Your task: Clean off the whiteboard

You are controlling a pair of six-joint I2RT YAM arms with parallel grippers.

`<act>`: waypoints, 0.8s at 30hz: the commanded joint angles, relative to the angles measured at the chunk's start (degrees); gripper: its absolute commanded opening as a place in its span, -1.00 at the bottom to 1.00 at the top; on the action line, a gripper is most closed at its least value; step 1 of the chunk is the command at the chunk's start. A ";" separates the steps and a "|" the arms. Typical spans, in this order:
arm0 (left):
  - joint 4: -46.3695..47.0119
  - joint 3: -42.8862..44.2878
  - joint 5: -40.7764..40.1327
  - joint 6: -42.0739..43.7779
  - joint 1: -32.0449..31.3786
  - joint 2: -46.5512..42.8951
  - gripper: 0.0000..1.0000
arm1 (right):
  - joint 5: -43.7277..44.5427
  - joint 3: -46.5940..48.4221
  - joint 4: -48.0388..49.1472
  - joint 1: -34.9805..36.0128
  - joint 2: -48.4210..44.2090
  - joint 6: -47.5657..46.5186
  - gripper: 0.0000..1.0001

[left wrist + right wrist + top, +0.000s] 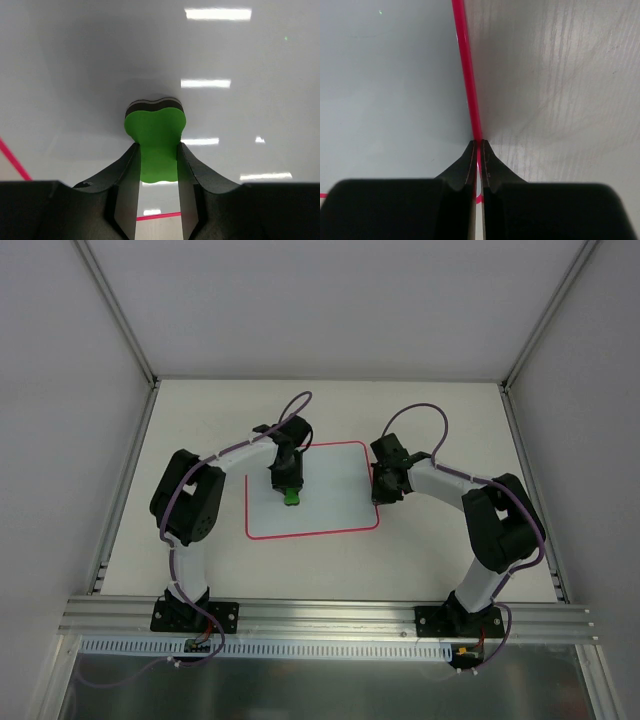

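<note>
The whiteboard [330, 495], pale with a red rim, lies flat on the table between the arms. No pen marks show on it. My left gripper [289, 488] is shut on a small green eraser block [291, 498] with a dark underside and holds it down on the board's left half. In the left wrist view the block [156, 132] sits between my fingers [125, 180] on the glossy board [225, 60]. My right gripper [378, 492] is shut, its tips [479, 144] set on the board's red right rim [465, 60].
The table top [560, 75] is pale wood grain. White walls stand at the left, right and back [320, 310]. An aluminium rail [330, 612] runs along the near edge by the arm bases.
</note>
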 commanded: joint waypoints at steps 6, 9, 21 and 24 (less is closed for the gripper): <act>-5.91 -4.76 -0.18 0.91 12.84 2.43 -1.00 | 1.98 -2.88 -3.17 -0.14 2.54 -0.99 -0.99; -6.18 -4.40 -1.34 1.17 14.76 1.64 -1.00 | 1.98 -3.15 -3.17 -0.23 1.92 -1.26 -0.99; -7.05 -7.75 -1.86 3.19 26.99 -5.39 -1.00 | 1.37 -2.97 -3.09 -0.31 0.60 -2.31 -0.99; -7.14 -6.69 -3.17 3.63 27.17 -6.88 -1.00 | 1.63 -3.06 -3.17 -0.31 -0.45 -2.84 -0.97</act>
